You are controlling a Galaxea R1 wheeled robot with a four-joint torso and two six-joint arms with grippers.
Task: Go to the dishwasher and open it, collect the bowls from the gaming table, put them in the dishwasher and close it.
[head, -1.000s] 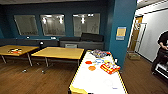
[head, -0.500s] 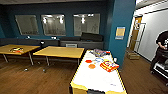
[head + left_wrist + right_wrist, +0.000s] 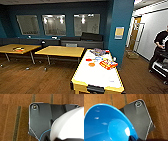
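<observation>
Blue bowl (image 3: 107, 125) sits large and close before the right wrist camera, its glossy hollow turned toward the lens, brown wooden floor (image 3: 161, 112) behind it; it looks carried on that arm, though I cannot tell how the fingers stand. How the left hand stands I cannot tell either. Ahead in the head view stands the gaming table (image 3: 100, 75), white top with yellow rim, bearing an orange bowl (image 3: 91, 64), a red one (image 3: 88, 59) and colourful game boxes (image 3: 108, 64). Two yellow-topped tables (image 3: 60, 51) stand left of it, and a person (image 3: 160, 50) stands at the far right
</observation>
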